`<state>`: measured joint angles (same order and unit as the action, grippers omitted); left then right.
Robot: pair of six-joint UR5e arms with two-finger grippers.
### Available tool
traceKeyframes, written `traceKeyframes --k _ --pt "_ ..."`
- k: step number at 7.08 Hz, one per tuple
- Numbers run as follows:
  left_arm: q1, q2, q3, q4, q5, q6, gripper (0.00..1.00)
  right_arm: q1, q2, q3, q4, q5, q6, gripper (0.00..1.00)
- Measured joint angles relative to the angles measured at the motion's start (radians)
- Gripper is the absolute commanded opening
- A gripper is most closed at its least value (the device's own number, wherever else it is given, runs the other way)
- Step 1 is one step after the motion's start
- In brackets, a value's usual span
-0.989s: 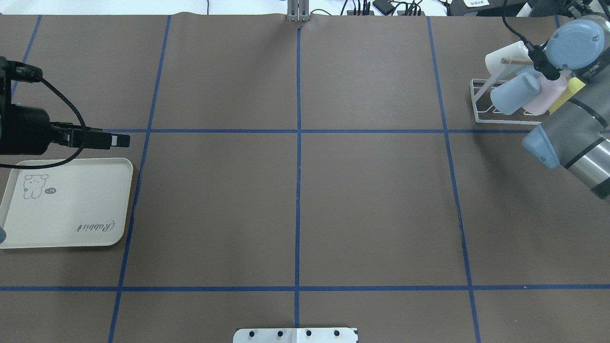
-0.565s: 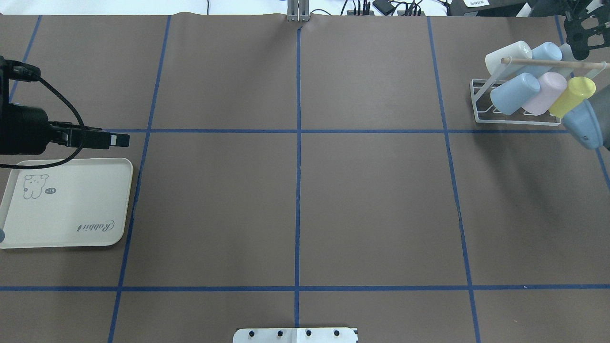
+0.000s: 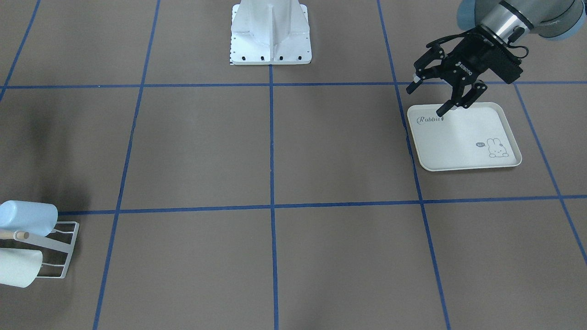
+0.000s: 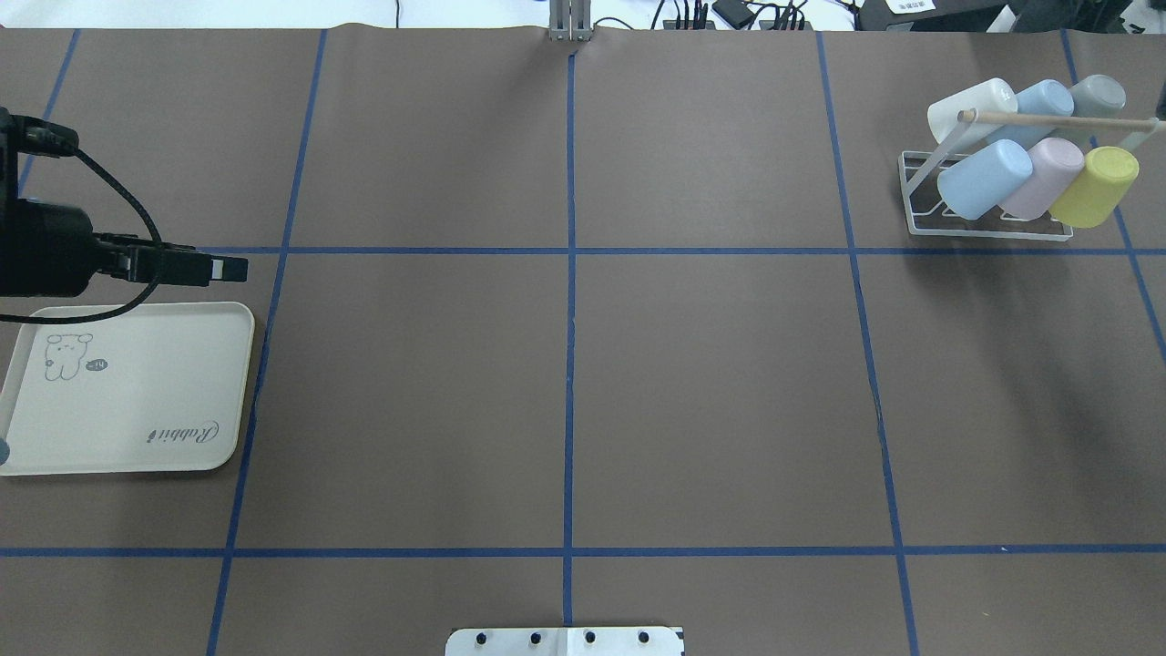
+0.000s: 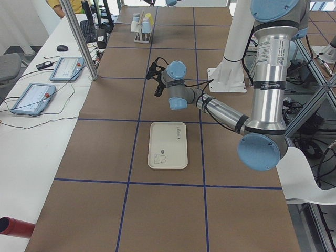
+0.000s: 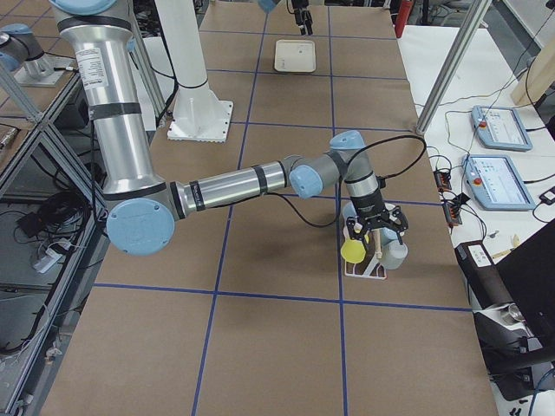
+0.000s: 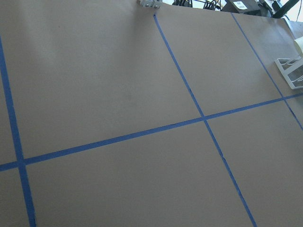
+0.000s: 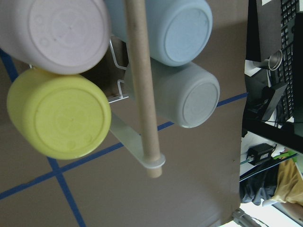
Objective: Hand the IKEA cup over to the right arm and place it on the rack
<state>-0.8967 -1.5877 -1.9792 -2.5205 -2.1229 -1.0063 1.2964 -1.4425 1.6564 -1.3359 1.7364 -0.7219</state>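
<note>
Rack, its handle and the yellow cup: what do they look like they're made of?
The rack looks like coated metal: thin white rods and a flat bracket with a smooth, even white finish. The handle looks like light wood: a pale tan, matte, round dowel. The yellow cup is likely plastic: matte, uniform colour, with faint moulded rings on its base.

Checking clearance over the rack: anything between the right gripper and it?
Nothing foreign visible. The right gripper hangs above the rack; only its wooden handle and racked cups, yellow cup included, lie below.
</note>
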Motion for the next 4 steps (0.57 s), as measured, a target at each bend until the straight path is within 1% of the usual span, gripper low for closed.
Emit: traceKeyframes --k 1,2,4 --pt "-0.001 0.000 0.000 0.000 0.000 0.000 1.00 0.044 -0.017 -0.001 -0.009 0.078 0.072 0.99" --pt "-0.001 0.001 -0.001 0.000 0.000 0.000 1.00 0.084 -0.045 0.001 -0.021 0.145 0.199 0.99" --pt "-0.001 0.018 -0.007 -0.001 0.001 0.002 1.00 0.119 -0.143 0.016 -0.020 0.199 0.537 0.99"
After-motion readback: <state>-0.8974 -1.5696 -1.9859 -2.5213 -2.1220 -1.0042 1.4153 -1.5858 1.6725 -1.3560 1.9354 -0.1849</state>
